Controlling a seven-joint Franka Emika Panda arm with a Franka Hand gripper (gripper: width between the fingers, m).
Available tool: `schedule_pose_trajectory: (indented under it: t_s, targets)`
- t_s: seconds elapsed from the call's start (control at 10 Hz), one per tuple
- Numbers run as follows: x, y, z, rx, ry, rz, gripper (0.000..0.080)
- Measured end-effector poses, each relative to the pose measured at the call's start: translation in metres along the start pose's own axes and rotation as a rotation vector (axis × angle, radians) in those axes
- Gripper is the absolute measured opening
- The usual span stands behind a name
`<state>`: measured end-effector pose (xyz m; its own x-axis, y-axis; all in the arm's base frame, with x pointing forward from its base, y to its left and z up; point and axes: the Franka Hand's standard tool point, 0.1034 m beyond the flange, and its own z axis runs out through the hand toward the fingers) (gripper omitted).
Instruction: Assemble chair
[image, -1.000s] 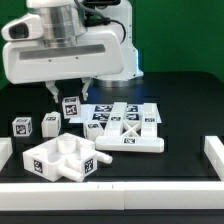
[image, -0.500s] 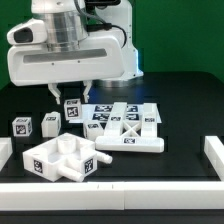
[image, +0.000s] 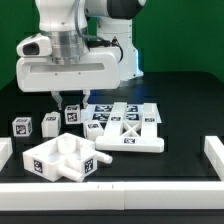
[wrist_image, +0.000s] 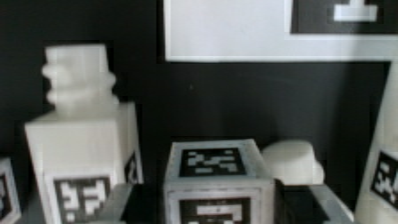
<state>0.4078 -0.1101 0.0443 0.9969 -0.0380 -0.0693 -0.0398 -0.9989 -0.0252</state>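
The chair is in loose white parts on the black table (image: 185, 120), none of them joined. In the exterior view the arm fills the upper left of the frame and its gripper (image: 69, 100) holds a small tagged block, which is left of the frame's centre. The light grey fingers (image: 57, 97) come down at the sides of that block. The jaws stand partly apart, pressed on the block. Toward the exterior view's left stand two small tagged pieces, one (image: 22, 126) near the frame's edge and the other (image: 50, 122) just beside the held block. In the lower left lies a chunky seat block (image: 60, 158) with rounded recesses and tags on its front faces. Right of centre an X-braced panel (image: 130, 137) lies flat, overlapping the near edge of the marker board (image: 100, 112). Plain white edge blocks sit at the frame's far left (image: 5, 152) and far right (image: 214, 155), and a long white rail (image: 110, 192) runs along the bottom. The wrist view shows a stepped, pegged leg (wrist_image: 80, 125) lying on its side. Near it is a tagged block (wrist_image: 217, 175) with a round peg (wrist_image: 294, 160) at its side, and the marker board (wrist_image: 231, 35) lies beyond them.
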Motion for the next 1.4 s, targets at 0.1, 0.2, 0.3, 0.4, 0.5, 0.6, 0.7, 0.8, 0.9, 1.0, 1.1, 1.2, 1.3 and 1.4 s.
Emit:
schedule_pose_trajectory:
  t_s: [0.1, 0.2, 0.3, 0.4, 0.5, 0.6, 0.7, 0.8, 0.9, 1.0, 1.1, 1.2, 1.3, 1.4]
  targets:
    - [-0.001, 0.000, 0.001, 0.000, -0.002, 0.000, 0.0279]
    - [-0.002, 0.001, 0.002, -0.002, -0.001, -0.003, 0.0279]
    - [-0.013, 0.005, 0.013, -0.011, -0.013, -0.008, 0.0279]
    - [-0.018, 0.003, 0.019, -0.011, -0.028, -0.012, 0.0279]
    - [-0.020, -0.001, 0.024, -0.023, -0.021, -0.025, 0.0279]
    - [-0.018, -0.004, 0.024, -0.030, -0.012, -0.037, 0.0279]
    - [-0.017, -0.003, 0.024, -0.029, -0.011, -0.034, 0.0279]
    - [-0.018, -0.003, 0.024, -0.030, -0.012, -0.033, 0.0279]
    - [-0.018, -0.003, 0.024, -0.030, -0.012, -0.034, 0.0279]
    - [-0.018, -0.003, 0.024, -0.028, -0.013, -0.034, 0.0436]
    - [-0.016, -0.001, 0.018, -0.019, -0.016, -0.030, 0.0565]
    - [-0.012, -0.002, 0.008, 0.002, -0.030, -0.024, 0.0565]
    - [0.001, -0.003, -0.003, 0.020, -0.038, -0.022, 0.0632]
    - [0.016, -0.004, -0.011, 0.028, -0.037, -0.022, 0.0644]
